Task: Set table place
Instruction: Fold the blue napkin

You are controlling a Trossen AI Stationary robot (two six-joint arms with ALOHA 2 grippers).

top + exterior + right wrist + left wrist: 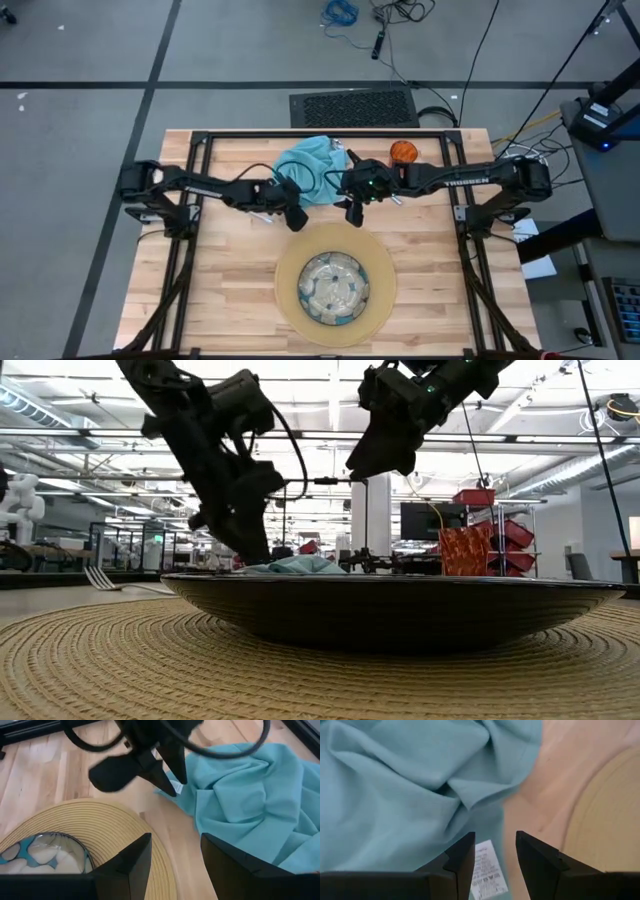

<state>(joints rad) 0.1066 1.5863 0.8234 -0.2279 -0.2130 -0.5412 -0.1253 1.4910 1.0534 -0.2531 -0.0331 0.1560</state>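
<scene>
Woven tan mat [150,660] fills the foreground of the low view, with the patterned glass plate [400,605] resting at its middle. From above, mat [335,240] and plate [335,290] lie on the plank surface [220,290] just in front of both claws.

Behind the plate, the left arm reaches inward from its side and bends down, its left claw [297,220] pointed at the near edge of the crumpled teal napkin [310,165]. Its fingers stand narrowly parted with nothing between them; directly below the tips lie the napkin's hem and white care label [485,870], with bare planks and the mat's rim just to one side.

Higher than it, the right arm stretches in from the opposite side, wrist tilted downward. The right claw [353,215] hangs above the surface, fingers spread and empty, over the strip of wood between mat and napkin [250,800]. The two claws sit near each other, apart.

Beyond the right claw, the small orange cup [403,152] stands on the surface.
</scene>
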